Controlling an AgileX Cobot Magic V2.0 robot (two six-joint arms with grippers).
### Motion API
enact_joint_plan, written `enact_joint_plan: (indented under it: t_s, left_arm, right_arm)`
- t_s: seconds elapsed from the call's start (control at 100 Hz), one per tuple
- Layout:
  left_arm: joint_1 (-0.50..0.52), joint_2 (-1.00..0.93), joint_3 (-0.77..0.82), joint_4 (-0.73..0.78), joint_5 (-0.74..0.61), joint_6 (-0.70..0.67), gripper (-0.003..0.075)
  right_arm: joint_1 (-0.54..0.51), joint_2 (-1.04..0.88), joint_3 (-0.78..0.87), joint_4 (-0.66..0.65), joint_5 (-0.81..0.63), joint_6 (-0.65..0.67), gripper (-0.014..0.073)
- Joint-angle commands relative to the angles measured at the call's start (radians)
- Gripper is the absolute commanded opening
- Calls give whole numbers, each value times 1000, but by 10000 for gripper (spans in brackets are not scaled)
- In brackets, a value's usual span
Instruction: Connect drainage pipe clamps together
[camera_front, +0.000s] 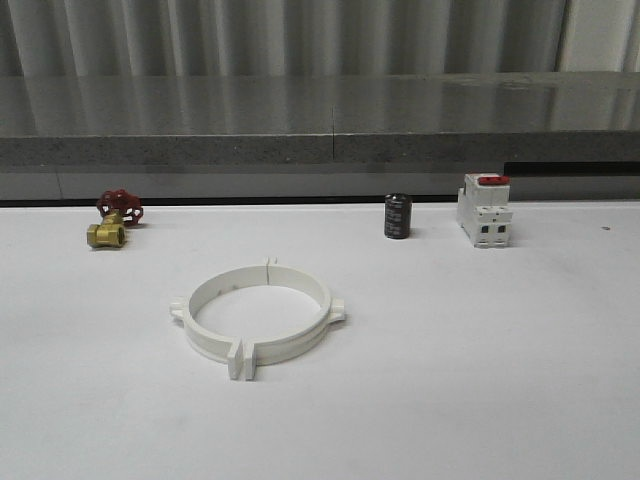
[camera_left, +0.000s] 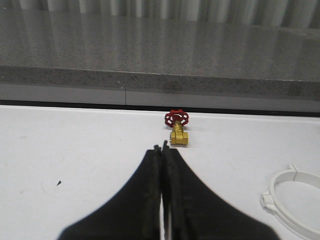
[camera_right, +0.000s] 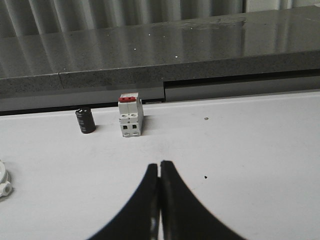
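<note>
The two white drainage pipe clamps (camera_front: 257, 318) lie on the white table as one closed ring, flanges meeting at the front and back, a small tab on each side. Part of the ring (camera_left: 295, 200) shows at the edge of the left wrist view, and a sliver of it (camera_right: 3, 182) in the right wrist view. My left gripper (camera_left: 161, 148) is shut and empty, hovering over bare table short of the brass valve. My right gripper (camera_right: 159, 164) is shut and empty too, over bare table in front of the breaker.
A brass valve with a red handwheel (camera_front: 113, 221) sits at the back left. A black cylinder (camera_front: 398, 217) and a white breaker with a red switch (camera_front: 484, 210) stand at the back right. A grey ledge (camera_front: 320, 140) runs behind the table.
</note>
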Motion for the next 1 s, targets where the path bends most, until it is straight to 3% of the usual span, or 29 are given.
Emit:
enact_joint_plan:
  t_s: [0.0,0.36,0.59,0.99]
  left_arm:
    - [24,-49,14,-28,-76,6,-20]
    - [33,-207,203,-135,-173,8,-20]
    - [33,-244,204,-200,-153,122,-20]
    - [33,-257,204,-152,-156,129,-20]
  right_arm:
    - [-7,-19,-16,-1,-85,-8,-69]
    - [-7,-19,-16,-1,-85,-8,-69]
    - [-7,-19,-16,-1,-85,-8,-69]
    - [-7,-19,-16,-1,-85,-8,-69]
